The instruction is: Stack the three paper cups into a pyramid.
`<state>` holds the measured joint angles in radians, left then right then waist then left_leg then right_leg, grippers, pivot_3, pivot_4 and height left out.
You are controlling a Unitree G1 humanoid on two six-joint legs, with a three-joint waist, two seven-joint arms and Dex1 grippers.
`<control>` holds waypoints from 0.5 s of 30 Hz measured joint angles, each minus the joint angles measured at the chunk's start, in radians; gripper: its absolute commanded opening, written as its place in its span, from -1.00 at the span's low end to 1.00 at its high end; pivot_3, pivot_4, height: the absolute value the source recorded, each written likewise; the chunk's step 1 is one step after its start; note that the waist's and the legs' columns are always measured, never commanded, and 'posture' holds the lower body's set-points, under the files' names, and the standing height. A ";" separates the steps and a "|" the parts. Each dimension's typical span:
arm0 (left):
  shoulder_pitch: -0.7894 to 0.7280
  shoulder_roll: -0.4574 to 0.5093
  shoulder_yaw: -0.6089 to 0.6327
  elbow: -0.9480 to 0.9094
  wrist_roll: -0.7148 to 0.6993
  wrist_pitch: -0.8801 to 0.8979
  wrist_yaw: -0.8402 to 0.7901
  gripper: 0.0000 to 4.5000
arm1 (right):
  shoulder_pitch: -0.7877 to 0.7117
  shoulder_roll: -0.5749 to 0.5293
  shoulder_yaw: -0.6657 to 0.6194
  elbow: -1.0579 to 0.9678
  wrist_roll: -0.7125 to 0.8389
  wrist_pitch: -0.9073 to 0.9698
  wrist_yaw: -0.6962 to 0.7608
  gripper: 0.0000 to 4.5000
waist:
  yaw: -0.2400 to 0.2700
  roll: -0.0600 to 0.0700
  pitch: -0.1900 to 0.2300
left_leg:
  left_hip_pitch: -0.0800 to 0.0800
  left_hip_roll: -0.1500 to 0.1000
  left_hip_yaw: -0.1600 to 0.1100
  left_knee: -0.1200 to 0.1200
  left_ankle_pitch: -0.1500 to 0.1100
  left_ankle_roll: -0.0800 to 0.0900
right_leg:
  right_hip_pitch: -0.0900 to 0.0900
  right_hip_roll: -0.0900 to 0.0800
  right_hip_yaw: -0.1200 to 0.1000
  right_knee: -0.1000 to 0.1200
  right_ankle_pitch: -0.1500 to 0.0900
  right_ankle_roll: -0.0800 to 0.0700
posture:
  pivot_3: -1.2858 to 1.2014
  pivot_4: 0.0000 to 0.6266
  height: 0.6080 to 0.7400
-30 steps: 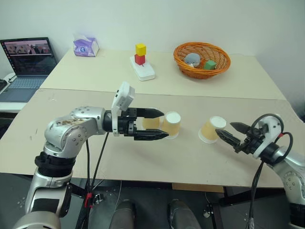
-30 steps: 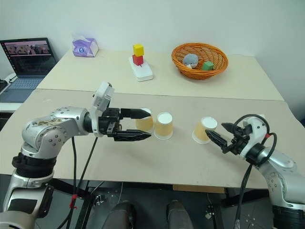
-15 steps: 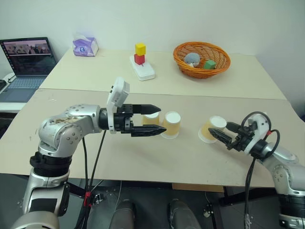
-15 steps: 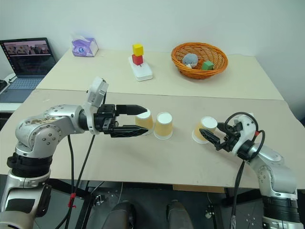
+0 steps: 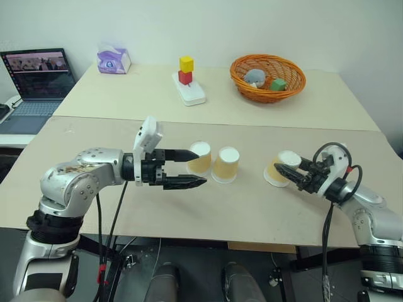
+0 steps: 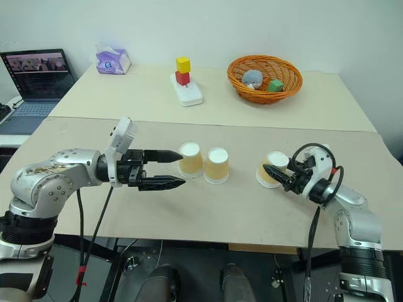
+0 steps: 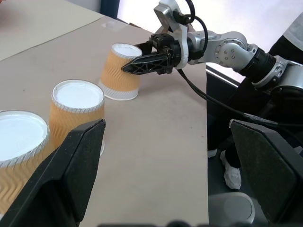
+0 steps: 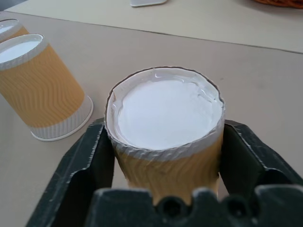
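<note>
On the right, my right gripper [image 5: 284, 172] clamps the tilted right cup [image 5: 281, 167].
Left gripper [image 5: 189, 168] gapes beside two upturned cups [image 5: 214, 161].

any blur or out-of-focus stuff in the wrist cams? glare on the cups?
Left wrist view: the left gripper's own fingers are soft and out of focus up close, while the third cup and right gripper are sharper. Right wrist view: the held cup's white base shows a glossy sheen at its far edge; the fingers are slightly soft.
</note>
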<state>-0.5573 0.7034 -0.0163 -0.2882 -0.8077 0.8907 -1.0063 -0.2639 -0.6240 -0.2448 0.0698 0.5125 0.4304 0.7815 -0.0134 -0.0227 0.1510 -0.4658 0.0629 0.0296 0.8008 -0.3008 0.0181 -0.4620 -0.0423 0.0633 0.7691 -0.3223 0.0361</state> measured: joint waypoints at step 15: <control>0.077 0.006 0.053 0.042 0.064 -0.061 0.043 1.00 | -0.317 0.000 -0.016 -0.058 0.090 0.056 -0.024 0.16 | -0.004 0.007 0.007 | -0.010 0.000 0.001 0.000 0.000 -0.001 | -0.011 0.000 0.001 0.003 0.000 0.000 | 0.03 -0.52 -0.12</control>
<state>-0.4805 0.7095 0.0365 -0.2467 -0.7434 0.8296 -0.9637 -0.5805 -0.6236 -0.2609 0.0114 0.6020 0.4866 0.7578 -0.0173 -0.0162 0.1578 -0.4758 0.0630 0.0302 0.8009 -0.3004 0.0175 -0.4733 -0.0423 0.0645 0.7719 -0.3220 0.0358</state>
